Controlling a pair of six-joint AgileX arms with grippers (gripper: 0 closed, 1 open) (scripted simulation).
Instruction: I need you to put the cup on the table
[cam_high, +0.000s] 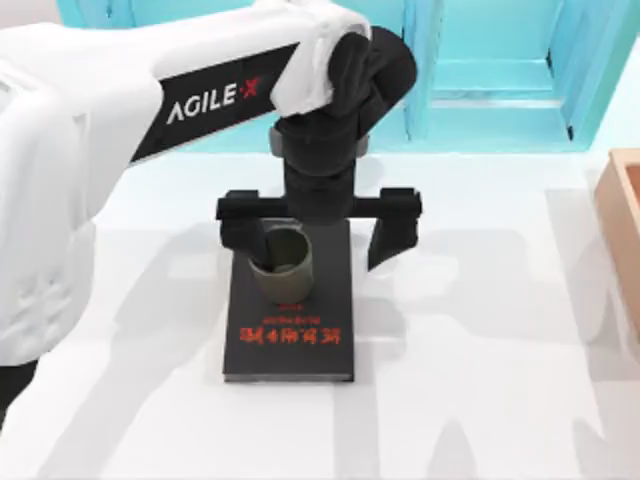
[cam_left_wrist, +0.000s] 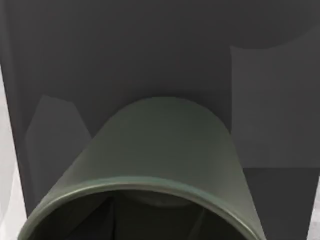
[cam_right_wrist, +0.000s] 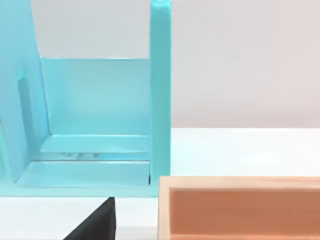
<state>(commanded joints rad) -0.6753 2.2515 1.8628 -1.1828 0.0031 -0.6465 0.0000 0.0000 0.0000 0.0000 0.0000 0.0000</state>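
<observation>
Standing upright on one black book (cam_high: 290, 330), a single olive-green cup (cam_high: 285, 265) sits toward the book's far end, its thick round rim open upward. The book is a flat, matte rectangle with red lettering across its near half, and it lies on the white table (cam_high: 480, 400) about midway across, slightly left of centre. The cup is a smooth, handleless cylinder, narrower than the book beneath it.

My left gripper (cam_high: 318, 240) hangs directly over the cup. Its two black fingers are spread wide along a dark crossbar: one finger (cam_high: 243, 235) dips at the cup's rim on the left side, seemingly inside the opening, and the other (cam_high: 392, 235) stands well apart to the right, over the book's right edge. Nothing is pinched between them. The arm itself is white with a black band bearing the AgileX name, reaching in from the table's left side.

From the left wrist view, the cup (cam_left_wrist: 160, 150) looms close, its curved green wall and rounded lip set against the dark cover of the book (cam_left_wrist: 150, 50).

Along the table's far edge stands one turquoise cabinet (cam_high: 500, 70), smooth and boxy, with open compartments. One tan, wood-coloured box (cam_high: 622, 210) rests at the right edge; the right wrist view shows its plain rim (cam_right_wrist: 240, 182) just before the cabinet (cam_right_wrist: 95, 115).
</observation>
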